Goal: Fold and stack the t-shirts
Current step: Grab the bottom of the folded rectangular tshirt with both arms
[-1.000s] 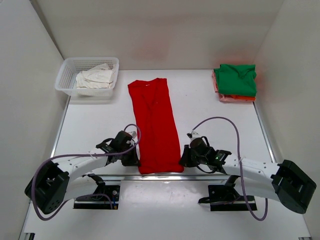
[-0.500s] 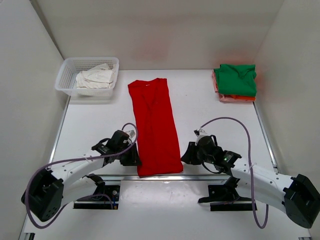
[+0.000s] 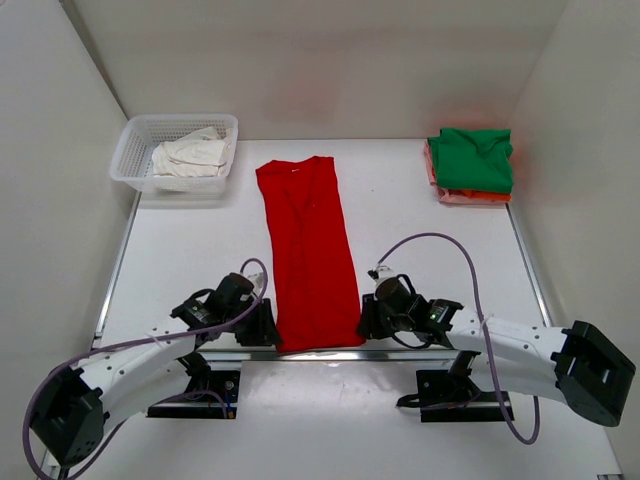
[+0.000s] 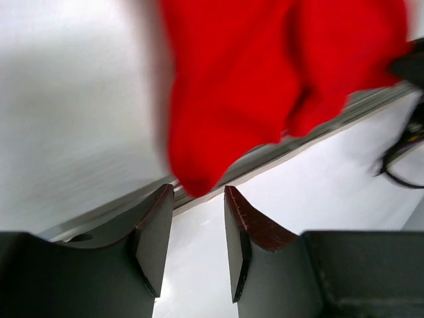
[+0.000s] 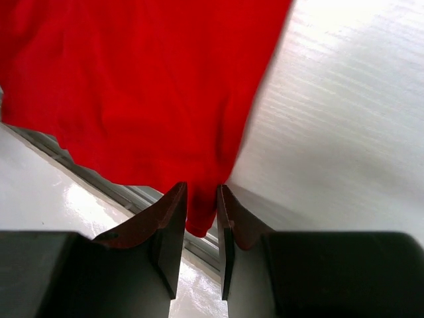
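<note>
A: Surroundings?

B: White mesh basket [image 3: 135, 150] at the far left corner of the surface [image 3: 420, 230], an off-white t-shirt [image 3: 190, 157] crumpled in it. Far right: green t-shirt [image 3: 472, 158] folded on top of a salmon-pink t-shirt [image 3: 470, 197]. Both are well apart from the arms, and nothing lies between.

A: Arms?

B: Both low, forearms running inward along the near edge. Left gripper [image 3: 268, 322] is at the near left corner of the red t-shirt [image 3: 308, 250], jaws plainly apart, the cloth tip just at their ends. Right gripper [image 3: 365, 318] is at the near right corner, jaws a little apart, the hem corner lying in the gap.

A: The red one?

B: Mid-surface, folded to a long strip. Long axis runs near to far, collar end far and leaning slightly left. The hem reaches over the near rail [image 3: 320, 353].
</note>
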Robot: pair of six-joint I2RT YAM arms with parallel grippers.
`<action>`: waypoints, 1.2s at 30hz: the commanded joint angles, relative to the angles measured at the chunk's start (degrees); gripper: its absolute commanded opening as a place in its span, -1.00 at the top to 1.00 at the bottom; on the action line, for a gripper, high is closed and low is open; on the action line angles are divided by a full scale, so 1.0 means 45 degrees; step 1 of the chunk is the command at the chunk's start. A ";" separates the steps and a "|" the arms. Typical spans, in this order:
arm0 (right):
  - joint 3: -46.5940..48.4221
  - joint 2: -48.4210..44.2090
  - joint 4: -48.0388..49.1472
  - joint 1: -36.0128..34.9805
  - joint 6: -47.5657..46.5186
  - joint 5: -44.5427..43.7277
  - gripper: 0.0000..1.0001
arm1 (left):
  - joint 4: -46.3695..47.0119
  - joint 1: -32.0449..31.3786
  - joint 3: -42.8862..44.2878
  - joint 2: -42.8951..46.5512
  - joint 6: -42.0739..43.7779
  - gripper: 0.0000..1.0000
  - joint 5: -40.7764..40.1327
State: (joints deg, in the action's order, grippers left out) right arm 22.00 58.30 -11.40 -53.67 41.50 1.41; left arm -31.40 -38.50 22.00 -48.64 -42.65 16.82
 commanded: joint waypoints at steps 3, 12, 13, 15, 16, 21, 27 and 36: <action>0.0755 0.0793 -0.0085 -0.0456 -0.0276 -0.0255 0.54 | -0.0113 -0.0506 -0.0827 -0.0108 -0.0424 0.01 0.0032; 0.0601 0.0133 -0.1021 -0.0751 0.0057 -0.1428 0.51 | 0.1486 -0.1795 -0.0826 -0.1123 -0.1534 -0.05 -0.0340; 0.0503 -0.0025 -0.1118 -0.0672 0.0056 -0.1407 0.50 | 0.1528 -0.1931 -0.0884 -0.1124 -0.1653 -0.05 -0.0416; 0.0366 -0.0415 -0.1294 -0.0438 0.0018 -0.1369 0.50 | 0.1723 -0.1952 -0.0884 -0.1241 -0.1771 -0.04 -0.0748; 0.0249 -0.0495 -0.1237 -0.0475 -0.0022 -0.1252 0.48 | 0.1723 -0.1913 -0.0807 -0.1280 -0.1655 -0.05 -0.0769; 0.0052 -0.0028 -0.0671 -0.0592 0.0153 -0.0977 0.42 | 0.1995 -0.2010 -0.0612 -0.1554 -0.1888 -0.05 -0.1451; -0.0045 0.0345 -0.0164 -0.0710 0.0310 -0.0665 0.47 | 0.2114 -0.1914 -0.0475 -0.1378 -0.2493 -0.01 -0.2292; -0.0338 0.0287 -0.0083 -0.0924 0.0232 -0.0411 1.00 | 0.2446 -0.1913 -0.0339 -0.1183 -0.3021 1.00 -0.2547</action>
State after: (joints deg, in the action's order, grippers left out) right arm 21.37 60.40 -12.80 -56.73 42.48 -0.78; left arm -22.57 -47.20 18.37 -54.61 -55.37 8.05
